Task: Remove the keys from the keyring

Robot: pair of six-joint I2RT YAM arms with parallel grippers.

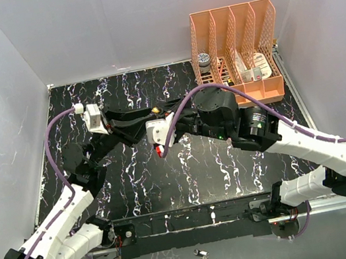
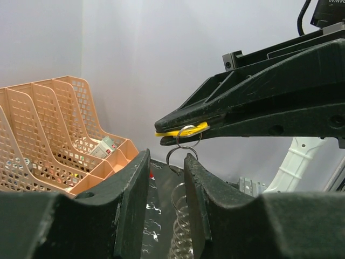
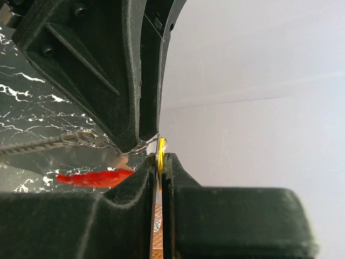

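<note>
**Left gripper (image 2: 166, 156) stands open around the keyring (image 2: 182, 229), right gripper (image 2: 167, 132) pinches the yellow key (image 2: 188, 129)**

Nearest the left wrist camera, the left jaws stand narrow around the keyring's coil, and its wire loops rise just above their tips. From the right, the other jaws reach in level, shut flat on the yellow key, which a small loop circles. That key sits directly above the left jaws. The red key (image 3: 94, 178) lies just beside them. Closing the left jaws on the keyring looks like the next step.

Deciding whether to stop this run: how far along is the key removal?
Done: nothing yet; both keys appear attached. In hand: the left gripper is still open around the keyring while the right gripper pinches the yellow key, still threaded on it. Left: freeing that key, then the red key hanging nearby.
</note>
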